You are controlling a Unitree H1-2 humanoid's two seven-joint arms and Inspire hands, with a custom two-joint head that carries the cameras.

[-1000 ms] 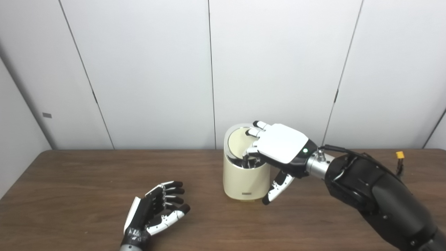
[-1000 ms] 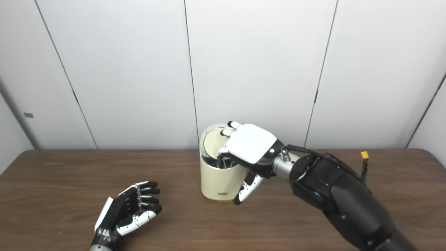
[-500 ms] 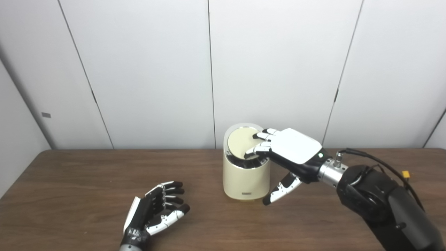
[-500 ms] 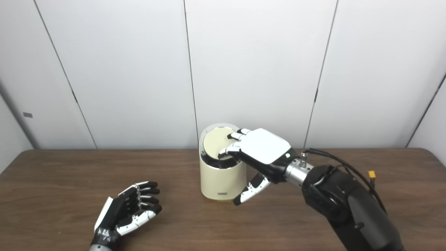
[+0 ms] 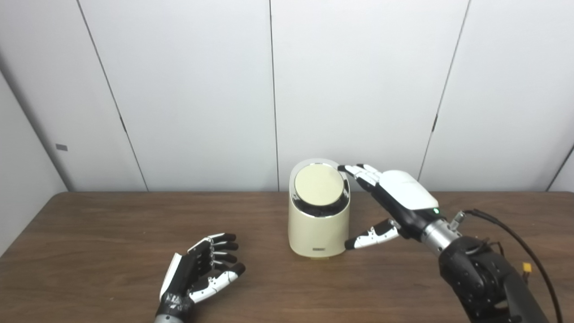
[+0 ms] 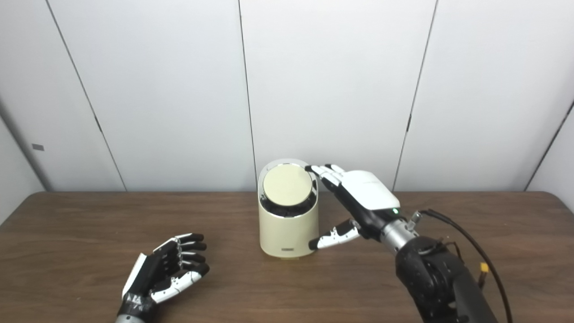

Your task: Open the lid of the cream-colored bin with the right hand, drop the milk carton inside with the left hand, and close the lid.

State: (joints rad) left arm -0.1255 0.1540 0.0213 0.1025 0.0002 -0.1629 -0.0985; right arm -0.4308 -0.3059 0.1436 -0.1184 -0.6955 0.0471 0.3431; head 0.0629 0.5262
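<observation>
Upright cream-colored bin (image 5: 319, 226), round lid (image 5: 318, 185) tilted toward camera.

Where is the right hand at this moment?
The right hand is open beside the cream bin's right side, fingertips by its rim.

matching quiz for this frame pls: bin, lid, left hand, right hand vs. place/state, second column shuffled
1. cream-colored bin
2. lid
3. left hand
4. right hand

A. open, palm up, resting on the table near the front edge
B. down over the bin's mouth, tilted toward the camera
C. open, fingers by the bin's top right rim
D. upright at the table's middle, near the wall

Pairs: 1-D, 2-B, 3-A, 4-C
</observation>
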